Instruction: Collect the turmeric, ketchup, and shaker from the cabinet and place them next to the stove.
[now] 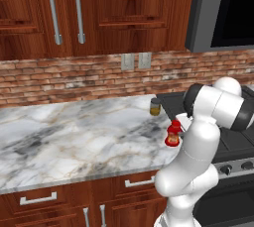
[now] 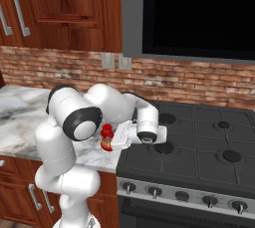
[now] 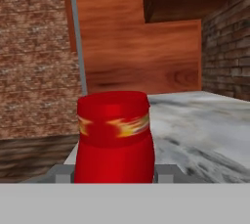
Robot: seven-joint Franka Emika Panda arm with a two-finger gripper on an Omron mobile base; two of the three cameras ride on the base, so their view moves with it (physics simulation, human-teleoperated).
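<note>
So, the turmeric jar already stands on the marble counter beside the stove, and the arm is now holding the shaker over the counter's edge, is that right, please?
Not quite: the fingers are closed on the ketchup, the red bottle with the yellowish label, not the shaker; the hand view shows it plainly. The rest holds: the turmeric stands on the counter beside the stove.

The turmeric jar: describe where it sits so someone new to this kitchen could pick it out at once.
Start at the black stove under the microwave. On the marble counter, right against the stove's left edge near the brick backsplash, stands the turmeric jar. It is a small clear jar of yellow-brown powder with a dark lid, unlike the red ketchup bottle nearer the front edge.
</note>
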